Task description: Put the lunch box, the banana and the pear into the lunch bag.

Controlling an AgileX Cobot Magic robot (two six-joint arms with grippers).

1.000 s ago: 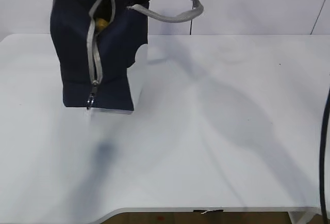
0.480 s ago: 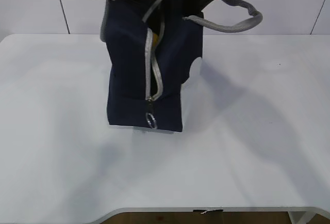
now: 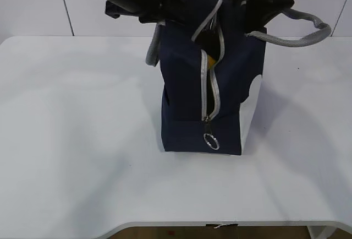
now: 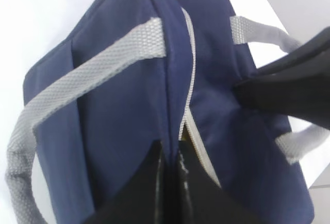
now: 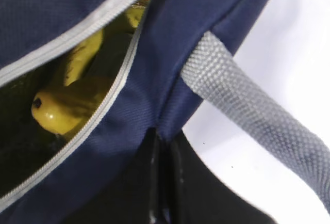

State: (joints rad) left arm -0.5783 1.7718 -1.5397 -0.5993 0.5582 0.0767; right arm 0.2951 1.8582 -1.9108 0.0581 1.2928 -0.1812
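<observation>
White table (image 3: 82,140) bears lunch bag (image 3: 187,101) holding banana (image 5: 77,95); both jaws pinch its fabric.

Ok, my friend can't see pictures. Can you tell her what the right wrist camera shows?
A navy-blue lunch bag fills the view, its grey zipper open. Inside lie the yellow banana and another yellow fruit, probably the pear. The right gripper is shut on the bag's edge beside a grey loop handle, over the white table.
</observation>
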